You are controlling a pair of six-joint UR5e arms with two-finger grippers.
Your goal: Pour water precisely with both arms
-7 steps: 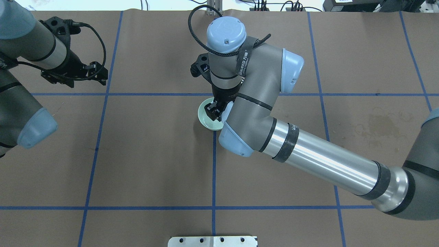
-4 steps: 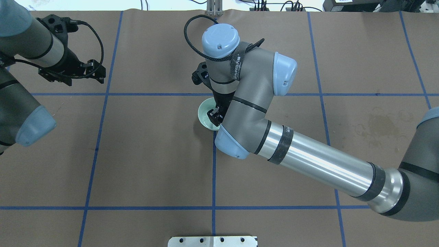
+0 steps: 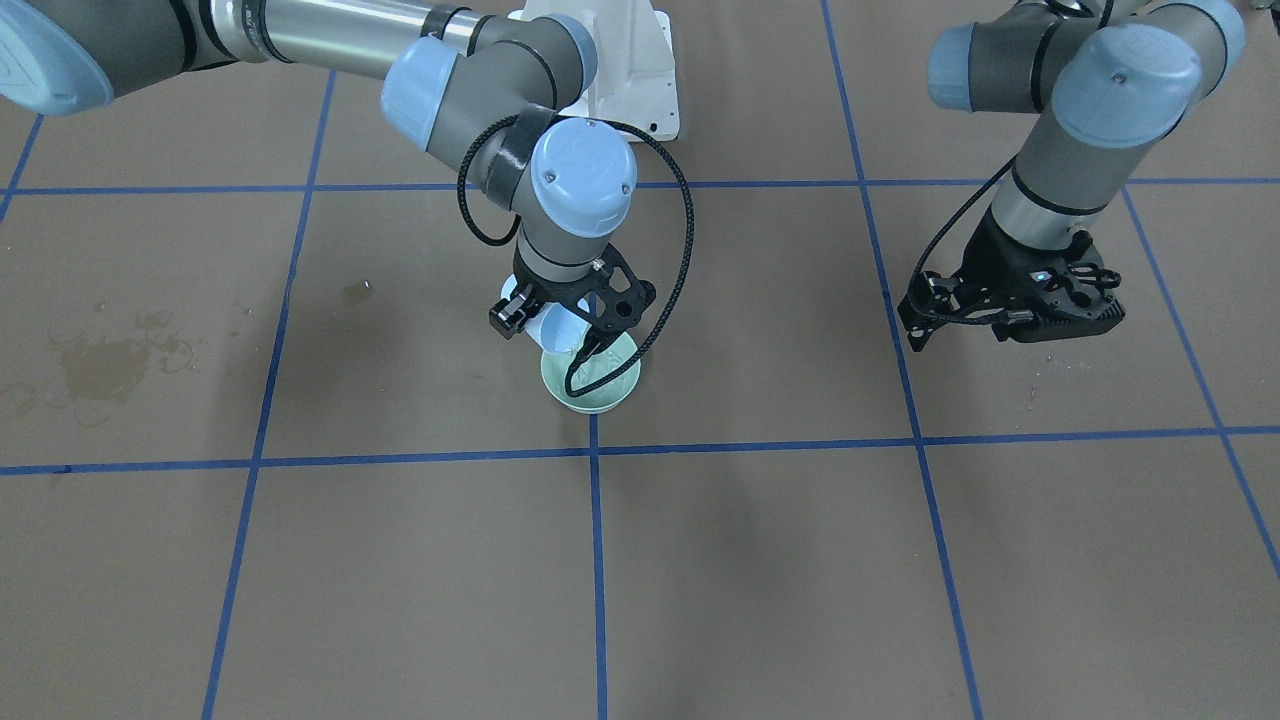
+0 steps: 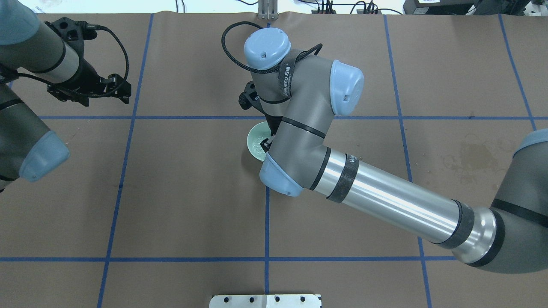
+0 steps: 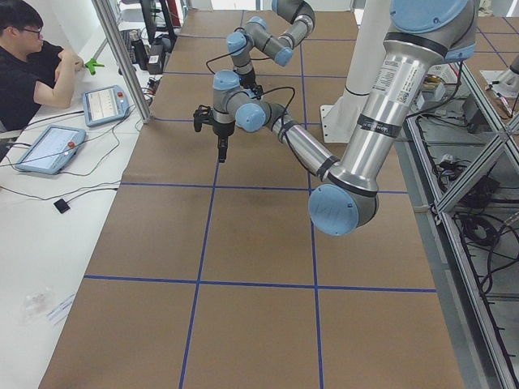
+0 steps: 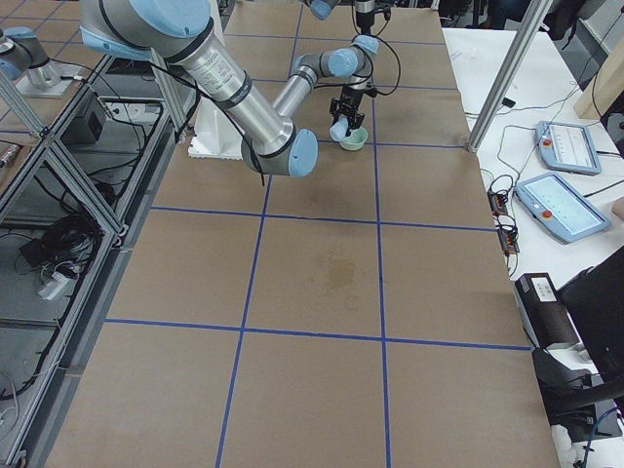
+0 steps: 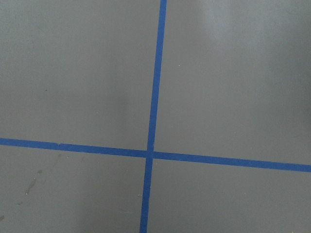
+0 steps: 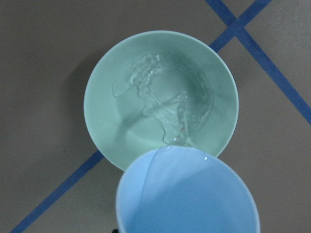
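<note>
My right gripper (image 3: 546, 330) is shut on a light blue cup (image 3: 557, 320), tipped over the near rim of a pale green bowl (image 3: 592, 385). In the right wrist view the cup (image 8: 187, 194) fills the lower edge and the water (image 8: 167, 104) runs from its lip into the bowl (image 8: 116, 111), spreading as clear ripples. From overhead the right arm hides the cup, and only the bowl's left part (image 4: 255, 143) shows. My left gripper (image 4: 121, 90) hangs open and empty over bare table at the far left, well apart from the bowl.
Brown paper with blue tape lines (image 4: 266, 214) covers the table. A dried stain (image 4: 473, 156) marks the right side. A metal plate (image 4: 265, 300) sits at the near edge. In the exterior left view a person (image 5: 32, 65) sits at a side desk with tablets.
My right wrist and forearm have swung left and rotated further, tipping the cup more. Glints of water now show in the bowl. My left arm has barely shifted.
</note>
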